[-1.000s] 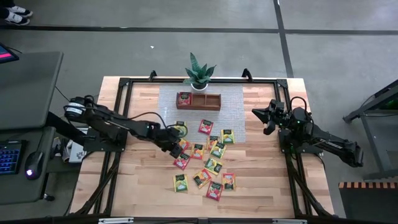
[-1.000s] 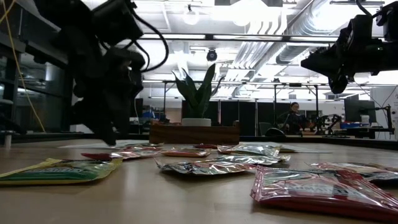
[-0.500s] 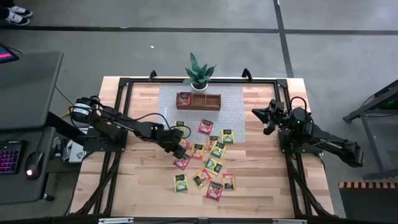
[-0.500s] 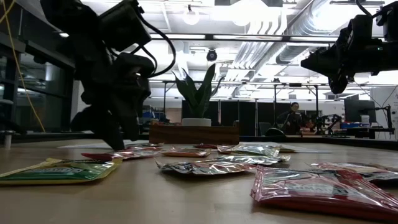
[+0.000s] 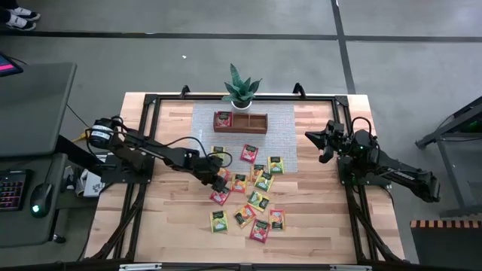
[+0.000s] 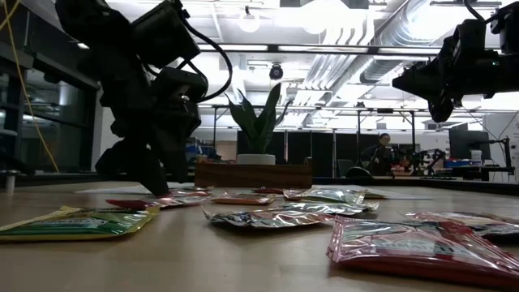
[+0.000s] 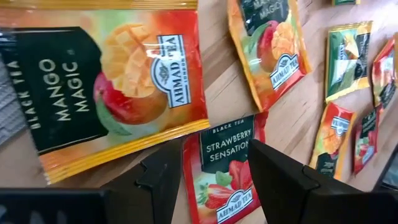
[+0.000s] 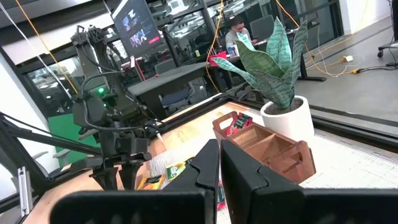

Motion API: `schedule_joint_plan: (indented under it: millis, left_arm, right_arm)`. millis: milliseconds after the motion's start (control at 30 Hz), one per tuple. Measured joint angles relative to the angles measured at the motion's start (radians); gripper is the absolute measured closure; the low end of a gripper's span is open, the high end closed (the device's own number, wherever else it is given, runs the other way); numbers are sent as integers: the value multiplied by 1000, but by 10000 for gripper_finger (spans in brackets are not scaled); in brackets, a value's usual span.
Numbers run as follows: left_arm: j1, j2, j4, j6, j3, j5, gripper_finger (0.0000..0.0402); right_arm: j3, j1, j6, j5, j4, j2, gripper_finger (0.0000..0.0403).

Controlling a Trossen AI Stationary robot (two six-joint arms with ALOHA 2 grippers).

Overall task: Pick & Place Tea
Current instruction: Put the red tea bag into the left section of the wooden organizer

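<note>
Left tool [image 5: 220,172] hangs low over the near-left edge of the tea-packet cluster, its fingers spread; in its wrist view the two dark fingers [image 7: 283,177] straddle a red Strawberry Sensation packet [image 7: 225,168] lying flat on the worktop [image 5: 173,218], not pinching it. Just beside that packet lies an orange Mango Magic packet [image 7: 106,81], and another orange packet [image 7: 267,50] sits past it. From above, the tea packets [image 5: 248,192] are scattered in red, orange, yellow and green across the middle of the worktop, some overlapping, all well apart from the wooden tray [image 5: 240,122]. The tray stands on a grey mat [image 5: 282,143] at the far side, with one packet [image 5: 223,119] already in its left compartment. A potted snake plant [image 5: 241,89] stands just behind the tray. Right tool [image 5: 310,136] is held up off the worktop at the right side, fingers pressed together and holding nothing, pointing toward the tray.
</note>
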State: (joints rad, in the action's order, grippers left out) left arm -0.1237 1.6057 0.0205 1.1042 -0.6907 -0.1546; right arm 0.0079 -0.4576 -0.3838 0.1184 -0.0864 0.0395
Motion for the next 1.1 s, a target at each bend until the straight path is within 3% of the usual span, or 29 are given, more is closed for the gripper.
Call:
schedule_joint_plan:
  millis: [433,1000,1100]
  left_arm:
    - [-2,2,2,0,0,-8,228]
    - [-3,4,37,-39,2,-19,388]
    - [-3,4,37,-56,3,-14,397]
  right_arm:
    - [0,0,0,0,0,0,391]
    - [0,0,0,0,0,0,391]
    - [0,0,0,0,0,0,391]
